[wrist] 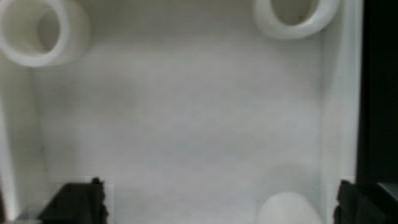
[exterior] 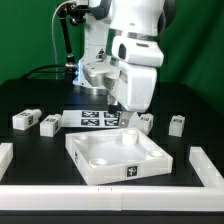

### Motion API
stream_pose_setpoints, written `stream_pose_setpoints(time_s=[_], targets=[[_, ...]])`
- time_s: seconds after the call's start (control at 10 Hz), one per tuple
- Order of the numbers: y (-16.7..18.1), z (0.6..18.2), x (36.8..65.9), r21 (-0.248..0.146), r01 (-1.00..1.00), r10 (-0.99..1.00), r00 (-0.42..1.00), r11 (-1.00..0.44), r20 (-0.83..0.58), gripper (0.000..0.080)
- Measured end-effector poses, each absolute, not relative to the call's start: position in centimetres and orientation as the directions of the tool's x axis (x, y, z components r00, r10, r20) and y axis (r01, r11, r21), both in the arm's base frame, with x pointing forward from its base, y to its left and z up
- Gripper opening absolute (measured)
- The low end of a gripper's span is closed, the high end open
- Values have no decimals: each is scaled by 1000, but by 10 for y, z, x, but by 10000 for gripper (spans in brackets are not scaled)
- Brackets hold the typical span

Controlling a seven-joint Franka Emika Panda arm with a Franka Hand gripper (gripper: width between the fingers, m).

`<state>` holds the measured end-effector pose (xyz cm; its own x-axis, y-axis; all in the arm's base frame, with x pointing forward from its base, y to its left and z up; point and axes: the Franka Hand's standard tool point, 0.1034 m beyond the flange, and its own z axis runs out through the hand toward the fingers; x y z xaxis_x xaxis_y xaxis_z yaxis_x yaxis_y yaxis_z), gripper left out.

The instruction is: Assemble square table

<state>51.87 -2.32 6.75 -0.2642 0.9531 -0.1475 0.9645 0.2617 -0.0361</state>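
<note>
Tabletop assembly scene on a black table (exterior: 40, 95). A square tabletop slab (exterior: 95, 168), white plastic with a raised rim, lies flat near the front centre of the exterior view, its hollow side facing up. Round corner sockets (wrist: 294, 20) show inside it, and none holds a leg yet. Four small white leg blocks (exterior: 48, 124) with black tags lie loose behind the slab, two toward the exterior view's left and two toward its right, all apart from it. The marker board (exterior: 98, 118) lies flat between them. Long white border bars (exterior: 110, 195) edge the work area.

The white arm (exterior: 135, 60) reaches down over the slab's rear part. In the wrist view the gripper (wrist: 222, 192) looks straight down at the slab's smooth inner floor, with two sockets ahead. Its dark fingers (wrist: 77, 200) stand far apart at either side of the picture, with nothing between them. They do not touch the floor.

The slab looks stiff and fairly light, but glossy, so probably slippery. It appears far too broad to span, so the likely hold is a pinch across one rim wall, near its middle to limit tilting. The leg blocks look light and rigid, and are best gripped across their flat sides.
</note>
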Motion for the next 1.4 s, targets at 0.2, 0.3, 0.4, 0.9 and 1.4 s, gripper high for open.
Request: stream_pose_setpoints(time_s=[0.2, 0.3, 0.4, 0.9, 1.4], targets=[[-35, 55, 504, -114, 924, 917, -378, 365, -129, 650], [-39, 54, 503, -111, 940, 935, -335, 323, -113, 650], [-40, 54, 503, -111, 940, 935, -336, 324, -115, 650], [-26, 45, 500, 38, 968, 965, -242, 247, -100, 650], [-31, 10, 468, -40, 984, 980, -179, 176, -84, 650]])
